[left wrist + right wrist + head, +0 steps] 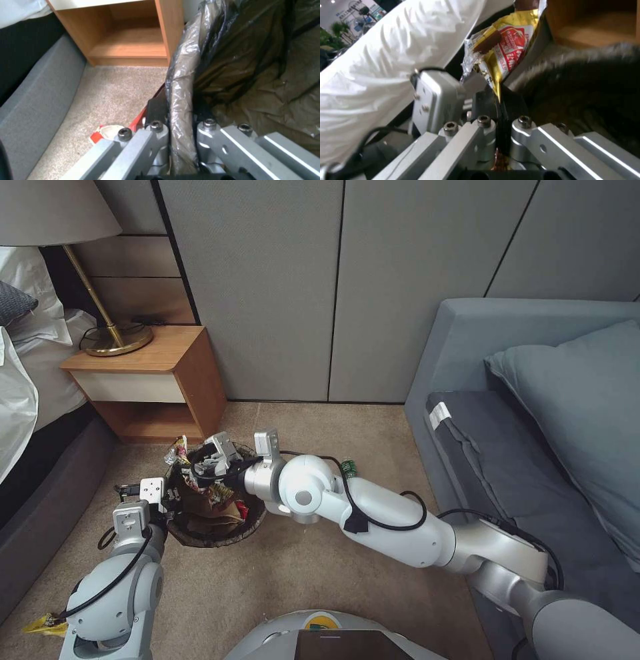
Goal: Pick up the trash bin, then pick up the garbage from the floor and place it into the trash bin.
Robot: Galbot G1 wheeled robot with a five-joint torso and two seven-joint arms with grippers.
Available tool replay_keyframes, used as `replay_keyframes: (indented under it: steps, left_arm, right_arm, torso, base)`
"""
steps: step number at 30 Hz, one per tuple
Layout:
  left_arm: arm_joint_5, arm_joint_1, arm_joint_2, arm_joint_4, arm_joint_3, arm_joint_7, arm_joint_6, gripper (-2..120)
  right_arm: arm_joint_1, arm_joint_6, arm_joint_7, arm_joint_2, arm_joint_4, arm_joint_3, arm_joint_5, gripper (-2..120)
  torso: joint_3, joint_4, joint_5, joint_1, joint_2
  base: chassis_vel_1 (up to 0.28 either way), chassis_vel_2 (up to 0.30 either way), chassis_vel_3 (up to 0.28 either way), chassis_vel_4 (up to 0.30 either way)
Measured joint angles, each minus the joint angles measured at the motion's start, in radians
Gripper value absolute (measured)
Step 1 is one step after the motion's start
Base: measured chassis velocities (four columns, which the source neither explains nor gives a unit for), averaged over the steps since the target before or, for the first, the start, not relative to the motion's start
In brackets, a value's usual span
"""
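Above the bag-lined trash bin (217, 530), a crinkled gold-red wrapper (501, 50).

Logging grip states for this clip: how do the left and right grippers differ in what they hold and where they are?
The left gripper is shut on the trash bin, pinching its bag-lined rim at the side nearer the bed; the right gripper is shut on a gold-and-red snack wrapper.
The left gripper sits at the bin's edge; the right gripper reaches over the bin's opening.
Both are closed on something and meet at the bin.
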Motion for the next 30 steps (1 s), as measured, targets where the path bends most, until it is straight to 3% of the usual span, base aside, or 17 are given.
replay_keyframes:
  steps: [3, 9, 12, 17, 19, 30]
  left_arm:
    - [0.0, 0.001, 0.0, 0.001, 0.0, 0.0, 0.0, 4]
    - [0.0, 0.003, -0.001, 0.001, 0.001, 0.0, 0.0, 4]
    - [0.0, 0.003, -0.001, 0.002, 0.001, 0.0, 0.0, 4]
    - [0.0, 0.003, -0.002, 0.002, 0.002, 0.0, 0.0, 4]
    - [0.0, 0.006, -0.003, 0.002, 0.003, 0.0, 0.0, 4]
    - [-0.001, 0.013, 0.0, -0.005, 0.0, 0.001, 0.0, 4]
  right_arm:
    - [-0.011, 0.0, 0.0, 0.001, -0.006, 0.0, -0.008, 1]
    - [-0.023, 0.003, -0.005, 0.002, -0.024, -0.001, -0.029, 16]
    - [-0.033, 0.019, -0.01, 0.005, -0.049, -0.006, -0.053, 36]
    - [-0.031, 0.025, -0.016, 0.008, -0.062, -0.006, -0.062, 47]
    - [-0.023, 0.027, -0.025, 0.01, -0.075, -0.005, -0.071, 59]
    - [-0.018, 0.034, -0.04, 0.01, -0.093, 0.009, -0.1, 97]
  torso:
    - [0.0, 0.0, 0.0, 0.0, 0.0]
    - [0.0, 0.0001, -0.0001, 0.0, 0.0]
    - [0.0, 0.0, -0.0001, 0.0, 0.0]
    - [0.0, 0.0, -0.0001, 0.0, 0.0]
    - [0.0, 0.0001, -0.0001, 0.0, 0.0]
    - [0.0, 0.0001, 0.0, 0.0, 0.0]
  base:
    - [0.0, 0.0, 0.0, 0.0]
    - [0.0, 0.0, 0.0, 0.0]
    - [0.0, 0.0, 0.0, 0.0]
    - [0.0, 0.0, 0.0, 0.0]
    - [0.0, 0.0, 0.0, 0.0]
    - [0.0, 0.0, 0.0, 0.0]
